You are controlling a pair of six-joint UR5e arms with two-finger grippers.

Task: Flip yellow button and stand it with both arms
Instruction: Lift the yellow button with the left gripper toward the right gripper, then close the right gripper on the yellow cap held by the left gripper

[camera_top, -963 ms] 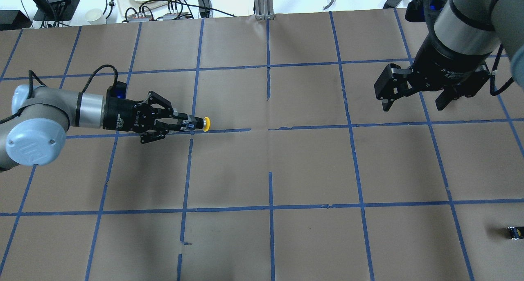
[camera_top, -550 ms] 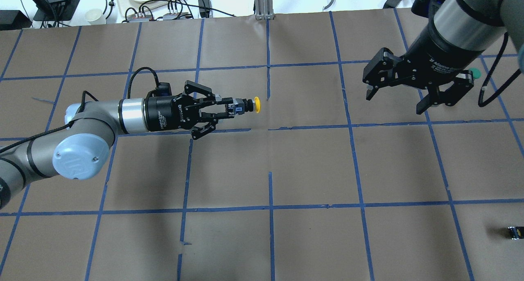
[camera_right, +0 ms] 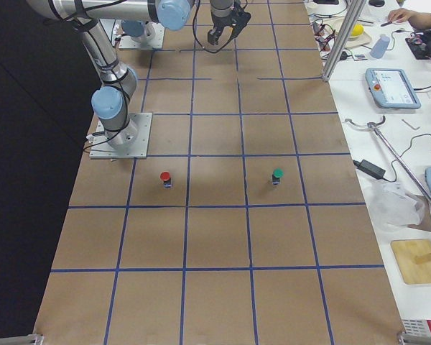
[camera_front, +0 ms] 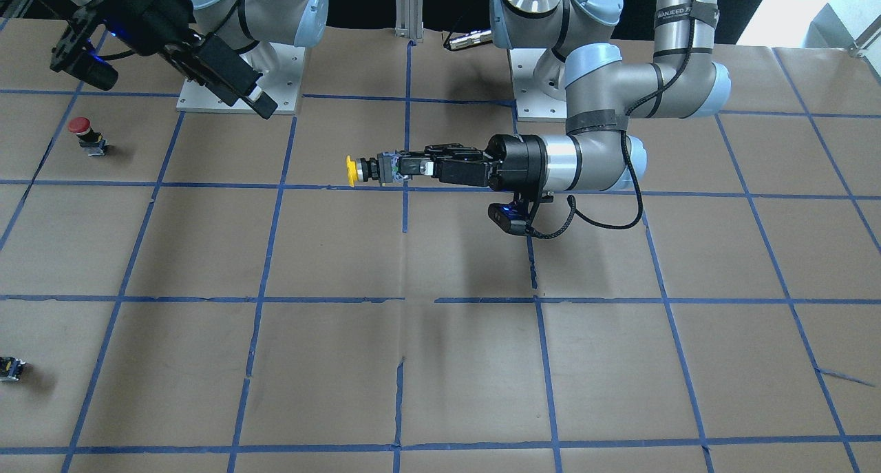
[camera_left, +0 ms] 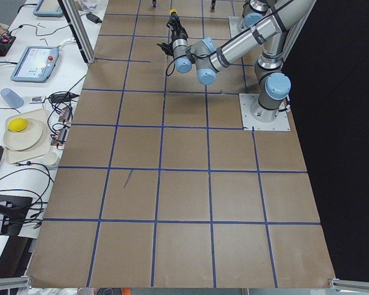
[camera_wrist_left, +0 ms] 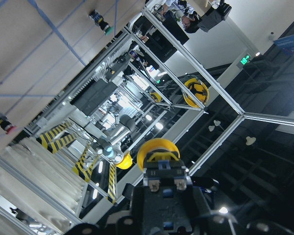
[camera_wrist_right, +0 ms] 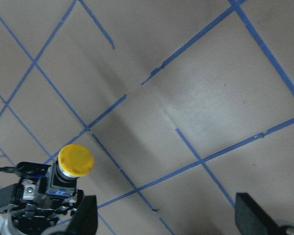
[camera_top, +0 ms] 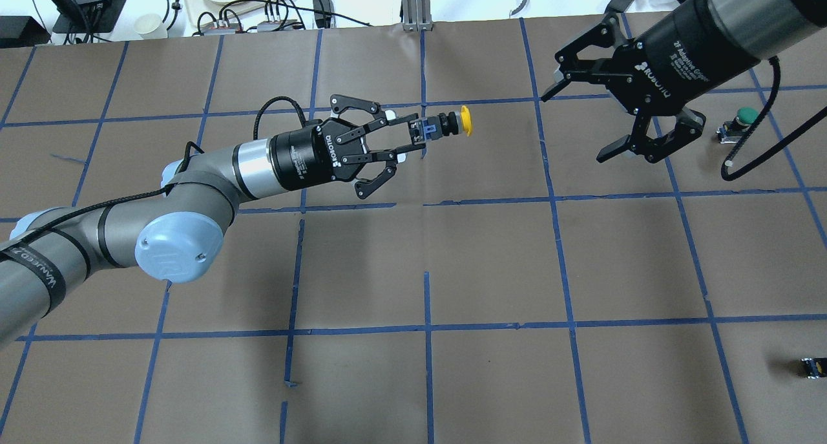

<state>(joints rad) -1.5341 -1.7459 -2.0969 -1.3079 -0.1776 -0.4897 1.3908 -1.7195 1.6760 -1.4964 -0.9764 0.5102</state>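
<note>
moved: since a moment ago the left arm has carried the yellow button (camera_top: 446,125) away from the table's left edge and in toward the middle. The right gripper (camera_top: 574,127) has swung round so its jaws now face the cap.
button now: off the table, lying sideways in the air somewhere over the middle. It's hard to pin closer than that because it's lifted. The cap points toward the table's right edge.
left gripper: the left gripper (camera_top: 417,134) is pinched tight on the rear of the boxy body, so the cap and collar stick out free.
right gripper: spread wide and holding nothing. It's near the button but clearly apart from it, and its wrist view shows the cap (camera_wrist_right: 76,159) ahead and off to one side, not between the fingers.
handling guess: a small, light, hard plastic part that shouldn't squash. The round cap looks smooth, so I'd expect it to slip or spin in a pinch.
where to grab: I'd go for the flat sides of the body just behind the cap, in the gap ahead of the left fingers. There isn't much room there, so line up carefully.
risk: if the left lets go early the button drops.
bystanders: a red button (camera_front: 81,125) and a green button (camera_top: 746,116) are standing toward the right edge.
</note>
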